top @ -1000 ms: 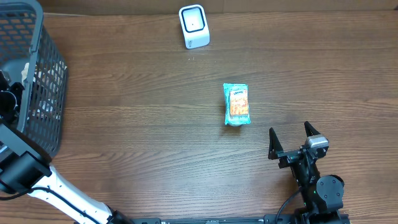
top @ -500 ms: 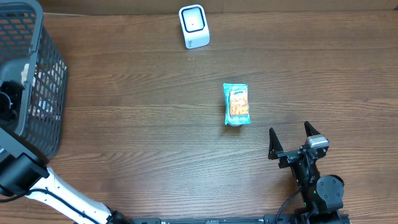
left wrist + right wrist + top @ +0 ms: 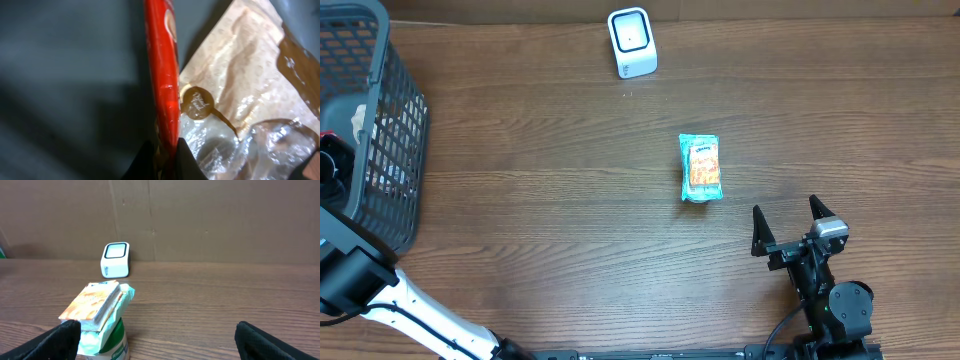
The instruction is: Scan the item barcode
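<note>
Two jaws shut: my left gripper (image 3: 164,159) pinches a red packet (image 3: 162,85) in the basket (image 3: 395,120), likely for the scanner (image 3: 632,42); my right gripper (image 3: 787,222) rests open.

A: Overhead view: how is the worktop (image 3: 540,200) lit?
B: Brightly and evenly from above. It is sharp to every edge, with a short soft shadow at the teal packet (image 3: 700,165).
A: Left wrist view?
B: Dim and very close. The red packet (image 3: 162,75) is blurred, and glare patches mark the brown wrapper (image 3: 240,100).
A: Right wrist view?
B: Well lit. The fingers (image 3: 55,340) of the right pincer (image 3: 157,327), at the lower corners, are soft.
</note>
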Robot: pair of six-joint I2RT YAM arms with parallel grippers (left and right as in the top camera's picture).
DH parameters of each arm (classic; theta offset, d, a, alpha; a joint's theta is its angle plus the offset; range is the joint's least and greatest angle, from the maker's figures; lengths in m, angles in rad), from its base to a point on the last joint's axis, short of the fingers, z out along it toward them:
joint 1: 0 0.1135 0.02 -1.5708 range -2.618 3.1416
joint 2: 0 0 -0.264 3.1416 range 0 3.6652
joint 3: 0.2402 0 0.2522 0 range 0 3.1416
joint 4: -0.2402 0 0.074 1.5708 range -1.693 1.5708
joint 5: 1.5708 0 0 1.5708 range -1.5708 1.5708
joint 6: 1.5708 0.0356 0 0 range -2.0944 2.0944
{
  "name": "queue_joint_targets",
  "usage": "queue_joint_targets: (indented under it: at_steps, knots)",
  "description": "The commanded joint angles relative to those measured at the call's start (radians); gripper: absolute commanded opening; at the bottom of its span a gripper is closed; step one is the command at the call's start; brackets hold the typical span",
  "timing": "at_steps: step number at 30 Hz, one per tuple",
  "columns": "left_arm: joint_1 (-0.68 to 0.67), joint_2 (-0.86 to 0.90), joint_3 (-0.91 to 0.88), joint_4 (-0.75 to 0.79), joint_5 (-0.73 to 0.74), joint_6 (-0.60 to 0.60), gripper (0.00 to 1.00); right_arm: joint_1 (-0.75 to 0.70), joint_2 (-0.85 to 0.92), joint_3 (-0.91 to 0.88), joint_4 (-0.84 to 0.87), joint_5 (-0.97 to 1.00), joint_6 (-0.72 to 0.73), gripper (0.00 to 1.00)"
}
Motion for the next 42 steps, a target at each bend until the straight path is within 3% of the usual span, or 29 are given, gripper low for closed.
queue_joint_targets:
  at_steps: [1, 11, 32, 42]
  knots:
    - [-0.004, 0.012, 0.085, -0.05, -0.032, 0.076, 0.04, -0.001, -0.01, -0.011, 0.006, -0.002, -0.007, 1.0]
    - [-0.042, -0.067, 0.209, -0.18, -0.223, 0.097, 0.04, -0.001, -0.01, -0.011, 0.006, -0.002, -0.007, 1.0]
    - [-0.129, -0.532, 0.209, -0.121, -0.28, -0.004, 0.04, -0.001, -0.01, -0.011, 0.006, -0.002, -0.007, 1.0]
    - [-0.335, -0.768, 0.209, -0.138, -0.33, -0.046, 0.04, -0.001, -0.01, -0.011, 0.006, -0.002, -0.007, 1.0]
